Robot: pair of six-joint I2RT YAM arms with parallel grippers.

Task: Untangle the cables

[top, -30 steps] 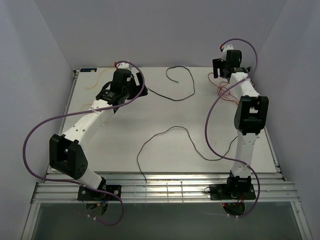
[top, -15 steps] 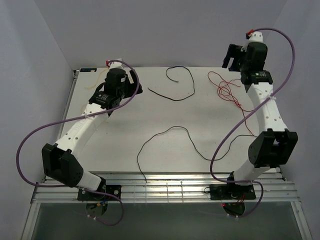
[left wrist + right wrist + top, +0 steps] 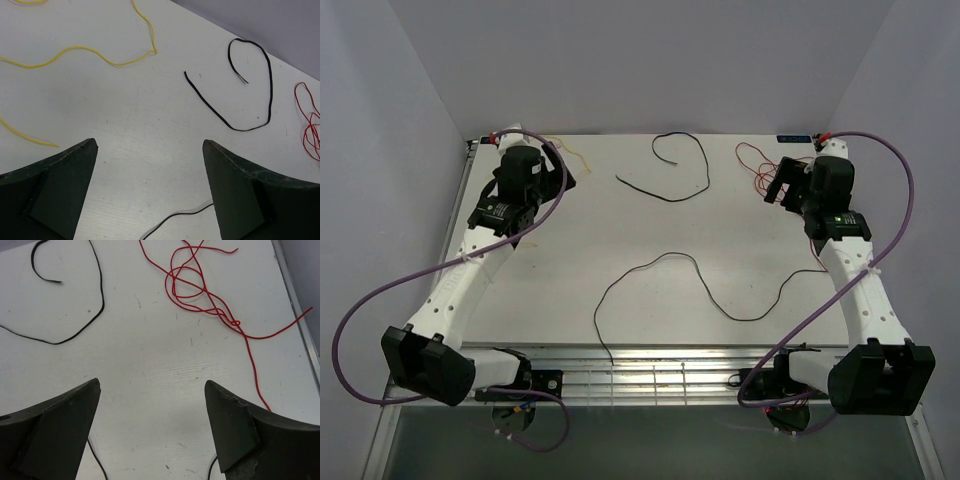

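Red cable (image 3: 235, 323) (self-tangled), curled black cable (image 3: 245, 130), yellow cable (image 3: 75, 48) well apart

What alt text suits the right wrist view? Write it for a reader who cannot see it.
A red cable lies in overlapping loops with a small knot at upper right on a white table. A black cable curves at upper left, and the right gripper hangs open and empty at the bottom edge.

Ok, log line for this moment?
left tool open | right tool open | yellow cable, red cable, far black cable, near black cable: on table, unheld
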